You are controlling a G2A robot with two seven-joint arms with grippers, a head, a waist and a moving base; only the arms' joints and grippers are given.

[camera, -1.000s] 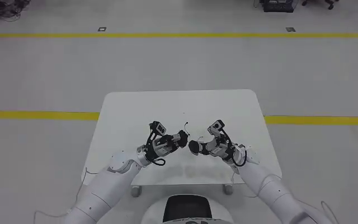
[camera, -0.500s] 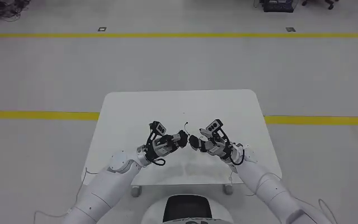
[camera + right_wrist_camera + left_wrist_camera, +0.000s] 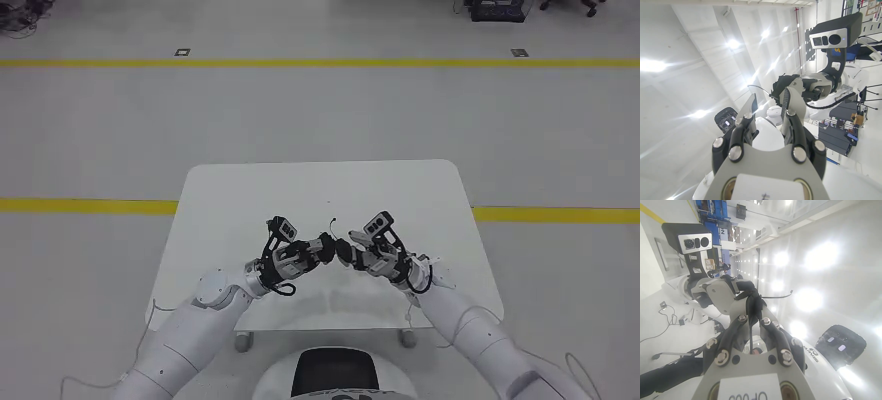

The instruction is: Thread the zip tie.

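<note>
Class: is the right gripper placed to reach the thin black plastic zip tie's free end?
Likely yes: the closing right gripper is beside the left gripper; the zip tie's free end juts out unobstructed.

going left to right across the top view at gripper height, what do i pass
table's left edge → left wrist camera → left gripper → zip tie → right gripper → right wrist camera → table's right edge

Overhead onto table [image 3: 420, 185], wrist cameras upturned, both seeing zip tie [image 3: 778, 297]
</note>
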